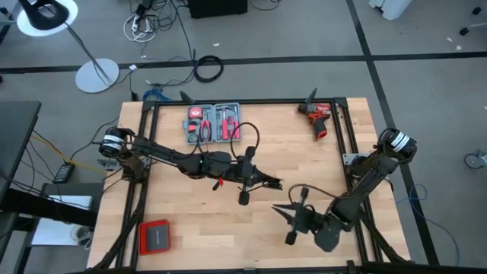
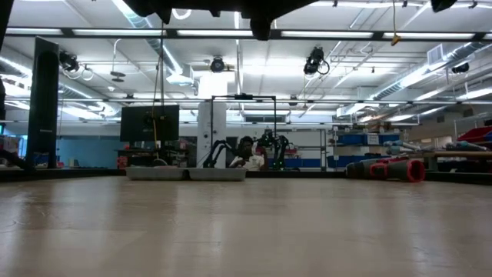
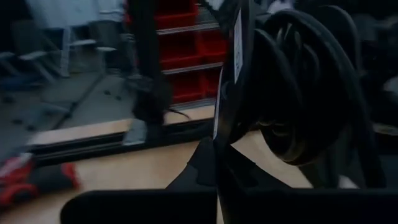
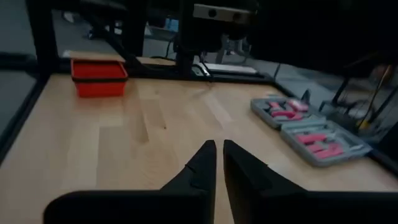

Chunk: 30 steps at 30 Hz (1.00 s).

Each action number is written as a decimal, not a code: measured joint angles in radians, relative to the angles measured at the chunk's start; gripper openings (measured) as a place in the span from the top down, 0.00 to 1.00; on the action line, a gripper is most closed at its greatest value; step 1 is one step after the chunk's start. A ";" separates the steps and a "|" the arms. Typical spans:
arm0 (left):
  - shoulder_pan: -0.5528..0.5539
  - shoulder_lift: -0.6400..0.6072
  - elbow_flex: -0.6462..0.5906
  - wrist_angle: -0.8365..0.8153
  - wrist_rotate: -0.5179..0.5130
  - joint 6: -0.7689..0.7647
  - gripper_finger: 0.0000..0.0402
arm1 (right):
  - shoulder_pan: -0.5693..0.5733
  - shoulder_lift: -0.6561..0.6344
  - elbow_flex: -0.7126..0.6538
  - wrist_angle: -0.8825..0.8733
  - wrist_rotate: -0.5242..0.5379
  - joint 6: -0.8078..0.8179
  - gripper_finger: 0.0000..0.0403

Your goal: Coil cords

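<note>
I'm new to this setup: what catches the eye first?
Mid-table, the left claw is clamped on the black cable, whose loops fill the left wrist view. The right claw hovers nearby, fingers slightly apart, holding nothing. An open grey tool case with pink-handled tools sits at the far edge.

The left gripper [image 1: 268, 183] is over the table's [image 1: 190, 213] middle, with the cable [image 3: 298, 93] bunched against its fingers. The tool case [image 1: 213, 123] lies behind it by the far edge, the drill [image 1: 318, 118] at the far right corner. The right gripper [image 1: 280, 212] is nearer the front, jaws pointing left; the box [image 1: 154, 237] sits far beyond them at the front left.
</note>
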 joint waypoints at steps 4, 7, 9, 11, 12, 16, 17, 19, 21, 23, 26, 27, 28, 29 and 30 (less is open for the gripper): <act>-0.008 0.000 0.000 0.007 -0.109 0.040 1.00 | -0.045 0.000 0.000 0.052 -0.039 0.023 0.88; -0.011 0.000 0.000 0.015 -0.175 0.068 1.00 | -0.093 0.000 0.000 0.070 -0.087 0.022 0.87; -0.011 0.000 0.000 0.018 -0.201 0.087 1.00 | -0.122 0.000 0.000 0.083 -0.105 0.022 0.87; -0.011 0.000 0.000 0.034 -0.202 0.101 1.00 | -0.149 0.000 0.000 0.088 -0.113 0.021 0.87; -0.011 0.000 0.000 0.044 -0.201 0.107 1.00 | -0.160 0.000 0.000 0.096 -0.113 0.006 0.87; -0.018 0.000 0.000 0.092 -0.193 0.109 1.00 | -0.194 0.000 0.000 0.185 -0.115 -0.090 0.87; -0.019 0.000 0.000 0.108 -0.191 0.109 1.00 | -0.202 0.000 0.000 0.203 -0.118 -0.110 0.87; -0.024 0.000 0.000 0.138 -0.189 0.108 1.00 | -0.213 0.000 0.000 0.225 -0.119 -0.132 0.87; -0.028 0.000 0.000 0.168 -0.187 0.107 1.00 | -0.226 0.000 -0.004 0.253 -0.133 -0.161 0.87; -0.030 0.000 0.000 0.203 -0.187 0.106 1.00 | -0.240 0.000 -0.032 0.328 -0.183 -0.190 0.87; -0.036 0.000 0.000 0.246 -0.187 0.101 1.00 | -0.267 0.000 -0.115 0.536 -0.298 -0.245 0.87; -0.038 0.000 0.000 0.261 -0.186 0.102 1.00 | -0.277 0.000 -0.148 0.630 -0.335 -0.263 0.87; -0.041 0.001 0.000 0.277 -0.182 0.102 1.00 | -0.284 0.000 -0.184 0.726 -0.372 -0.283 0.87; -0.043 0.001 0.000 0.290 -0.177 0.101 1.00 | -0.291 0.000 -0.217 0.815 -0.407 -0.301 0.87; -0.045 0.001 0.000 0.303 -0.172 0.101 1.00 | -0.300 0.000 -0.245 0.888 -0.441 -0.317 0.87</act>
